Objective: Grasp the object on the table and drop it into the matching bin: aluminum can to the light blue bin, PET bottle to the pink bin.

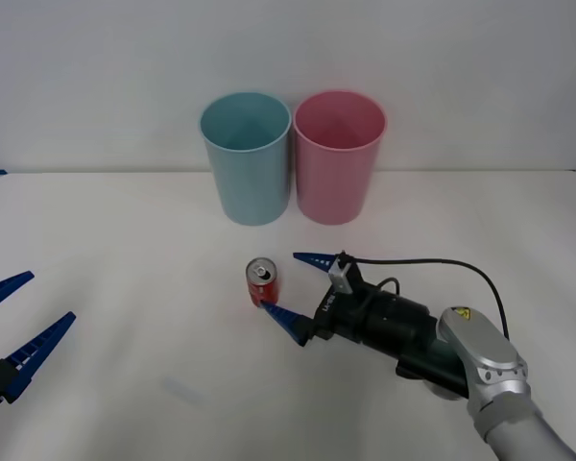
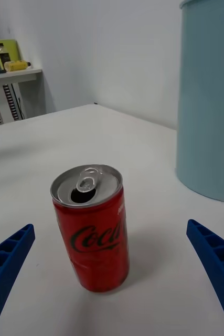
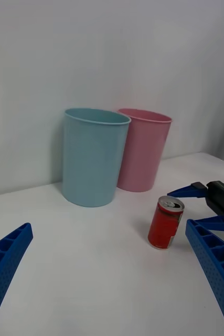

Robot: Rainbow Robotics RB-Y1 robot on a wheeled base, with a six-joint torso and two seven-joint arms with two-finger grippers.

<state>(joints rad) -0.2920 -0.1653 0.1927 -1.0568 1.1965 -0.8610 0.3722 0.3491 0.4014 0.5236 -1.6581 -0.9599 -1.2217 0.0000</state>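
The aluminum can (image 1: 261,281), red with a silver top, stands upright on the white table (image 1: 125,221) in front of the two bins. My right gripper (image 1: 282,282) is open and low over the table, pointing at the can from the right. In the right wrist view the can (image 2: 93,231) stands in line with the gap between the blue fingers (image 2: 7,262), untouched. The light blue bin (image 1: 246,158) and the pink bin (image 1: 338,158) stand side by side behind it. My left gripper (image 1: 50,297) hangs open at the table's left edge, far from the can (image 3: 166,223).
The bins touch each other at the back, the light blue bin (image 3: 93,157) left of the pink bin (image 3: 143,149), with a white wall behind. A black cable (image 1: 432,261) arcs over my right wrist. Bare table stretches left and in front of the can.
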